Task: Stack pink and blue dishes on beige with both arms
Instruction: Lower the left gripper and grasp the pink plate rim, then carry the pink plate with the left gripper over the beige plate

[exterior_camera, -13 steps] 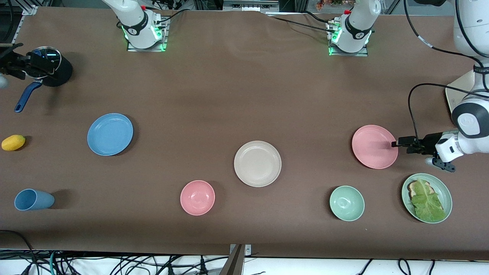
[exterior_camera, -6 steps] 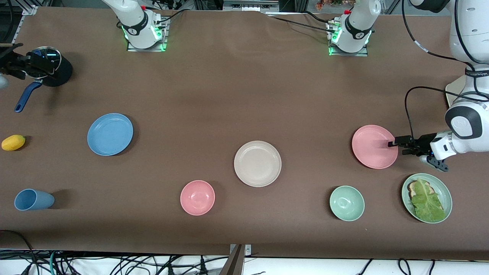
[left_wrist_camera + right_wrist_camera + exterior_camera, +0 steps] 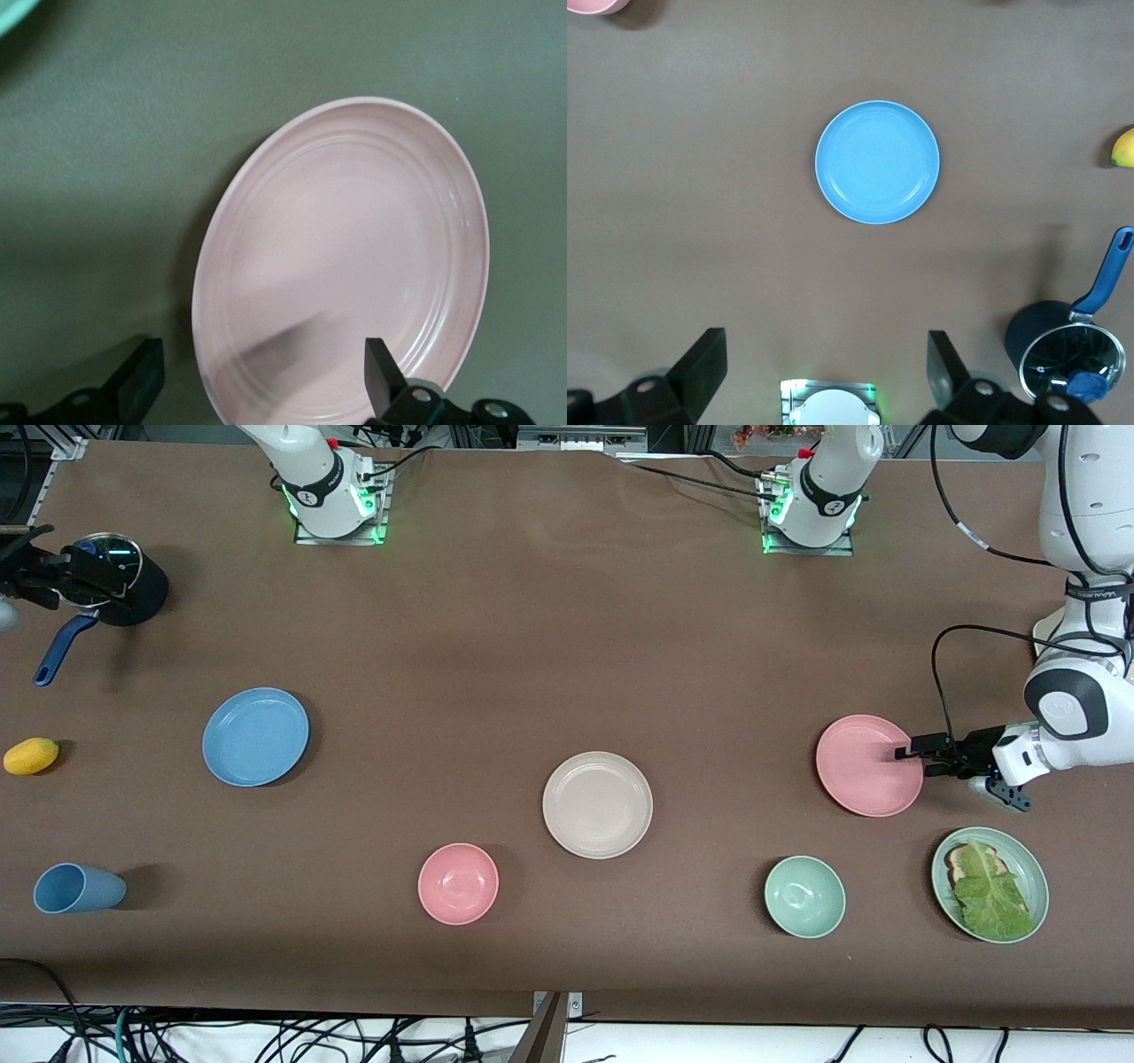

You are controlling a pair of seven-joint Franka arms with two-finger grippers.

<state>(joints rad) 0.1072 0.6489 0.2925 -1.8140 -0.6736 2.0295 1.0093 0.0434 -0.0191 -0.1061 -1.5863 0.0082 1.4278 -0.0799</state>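
Over the last second my left gripper (image 3: 904, 752) has slid in toward the pink plate (image 3: 869, 765), so its tips now reach over the rim at the edge facing the left arm's end of the table; nothing else has shifted. That tells me the pink plate is about to be gripped by its rim, though it still lies flat on the table (image 3: 567, 620) and is not yet held. In the left wrist view the plate (image 3: 341, 261) fills the space ahead of my two fingers (image 3: 381, 376), which stand wide apart with the near rim between them.

My beige plate (image 3: 597, 804) sits mid-table, bare, well apart from both coloured plates. My blue plate (image 3: 255, 736) lies toward the right arm's end, untouched. My right gripper (image 3: 824, 372) hangs high above it, jaws spread wide and empty, looking straight down on the blue plate (image 3: 877, 161).

Around these: a pink bowl (image 3: 458, 883), a green bowl (image 3: 804, 896), a lettuce plate (image 3: 990, 884), a blue cup (image 3: 78, 887), a lemon (image 3: 31, 755) and a pot (image 3: 115, 584).
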